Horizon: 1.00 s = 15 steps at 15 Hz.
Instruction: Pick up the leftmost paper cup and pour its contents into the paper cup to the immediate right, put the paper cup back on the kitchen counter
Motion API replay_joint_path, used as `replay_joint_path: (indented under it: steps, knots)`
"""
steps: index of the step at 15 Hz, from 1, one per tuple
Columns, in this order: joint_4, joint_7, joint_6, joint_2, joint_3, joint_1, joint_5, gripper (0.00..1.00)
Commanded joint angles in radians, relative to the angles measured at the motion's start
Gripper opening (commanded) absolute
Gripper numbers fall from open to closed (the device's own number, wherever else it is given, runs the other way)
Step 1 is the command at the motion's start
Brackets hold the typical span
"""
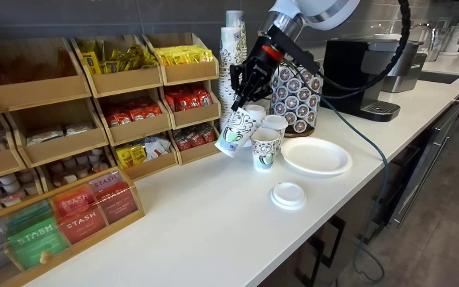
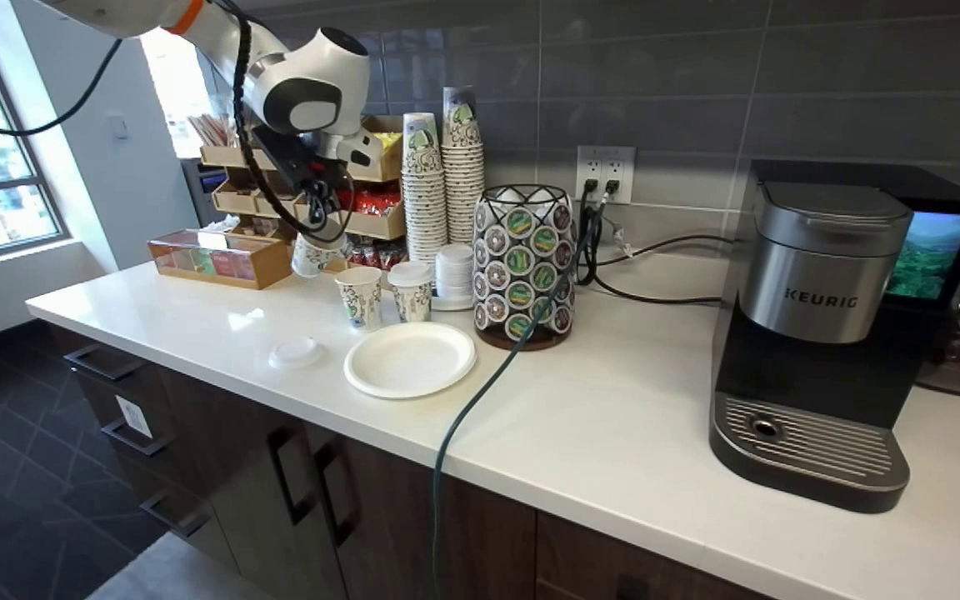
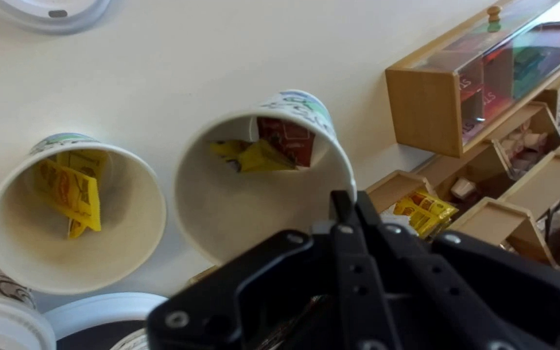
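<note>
Gripper (image 3: pixel 353 203), one: we are finding it clenched, grasping the leftmost paper cup (image 1: pixel 237 129) by the rim, a tip resting on either side of the wall.

Leftmost paper cup, white with dark green print: hanging tilted, apparently raised, over the desk (image 1: pixel 197 223) towards its back edge. The cup's mouth is leaning towards the paper cup to the immediate right (image 1: pixel 264 152), which is standing upright and lidless just beside it.

Progress, by our judgement: we are entering grasp and lift as done, the tilt as begun; we are listing the pour and the return to the desk as outstanding.

Contents, wrist view only: yellow packets (image 3: pixel 264 158) and a red packet (image 3: pixel 289 140) are lying inside the leftmost paper cup. Yellow sachets (image 3: pixel 72 190), exact count uncertain, are lying in the paper cup to the immediate right. Both exterior views are hiding all of these behind the cup walls.

Exterior views: both are showing the coffee machine (image 2: pixel 822 250), which the wrist view is missing. In an exterior view we are picking out the left edge of the desk, and the wall outlet (image 2: pixel 605 173) above the back edge; in an exterior view, a sink (image 1: pixel 440 77) is sitting farther along the desk.
</note>
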Motion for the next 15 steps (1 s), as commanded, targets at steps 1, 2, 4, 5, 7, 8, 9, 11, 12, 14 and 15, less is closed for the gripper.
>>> replay_joint_path:
  steps: [1, 2, 4, 5, 7, 8, 9, 11, 12, 14, 15]
  knots:
    - [0.016, -0.068, -0.082, 0.014, 0.006, -0.068, 0.157, 0.01]
    - [0.018, -0.091, -0.110, 0.016, 0.006, -0.085, 0.213, 0.01]
    - [0.019, -0.117, -0.157, 0.019, -0.008, -0.102, 0.290, 0.01]
    - [0.019, -0.123, -0.173, 0.022, -0.018, -0.105, 0.318, 0.01]
    - [0.016, -0.144, -0.211, 0.027, -0.033, -0.116, 0.379, 0.01]
    - [0.014, -0.150, -0.228, 0.030, -0.041, -0.119, 0.407, 0.01]
    - [0.012, -0.158, -0.247, 0.032, -0.048, -0.124, 0.439, 0.01]
    - [0.012, -0.173, -0.277, 0.039, -0.061, -0.131, 0.501, 0.01]
    - [0.010, -0.183, -0.293, 0.041, -0.067, -0.136, 0.536, 0.01]
    - [0.007, -0.200, -0.318, 0.046, -0.080, -0.140, 0.597, 0.01]
    - [0.006, -0.208, -0.331, 0.048, -0.087, -0.142, 0.623, 0.01]
